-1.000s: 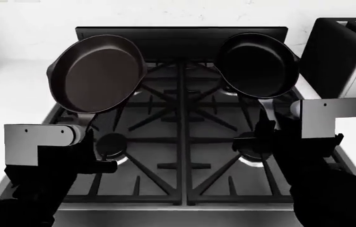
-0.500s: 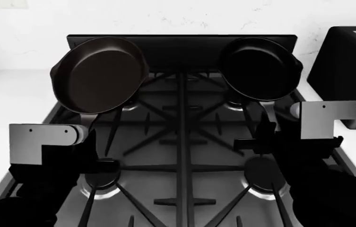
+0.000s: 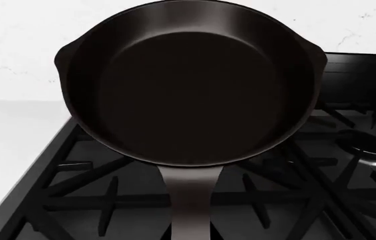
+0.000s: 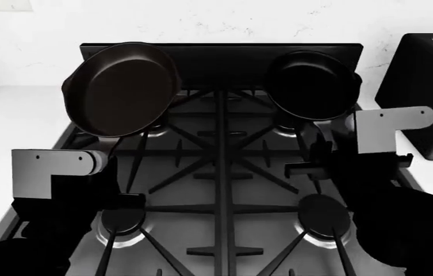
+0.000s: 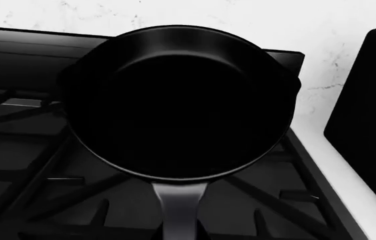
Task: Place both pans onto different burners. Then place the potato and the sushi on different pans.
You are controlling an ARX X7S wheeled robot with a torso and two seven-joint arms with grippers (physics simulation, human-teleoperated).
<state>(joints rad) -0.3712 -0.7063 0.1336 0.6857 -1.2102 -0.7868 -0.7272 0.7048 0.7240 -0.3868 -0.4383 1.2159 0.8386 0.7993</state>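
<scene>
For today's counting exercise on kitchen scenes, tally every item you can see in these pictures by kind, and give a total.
Round black pans: 2, the larger cast-iron skillet and the smaller, deeper pan
Round black burner caps visible: 4, front left, front right, back left and back right
Black four-burner stove: 1
Dark box-shaped toaster: 1
Robot hands: 2, left hand and right hand
Total: 10

We find no readable text: no labels, brands, numbers or signs on the pans (image 4: pixel 122 89), stove (image 4: pixel 220 172) or wall.
</scene>
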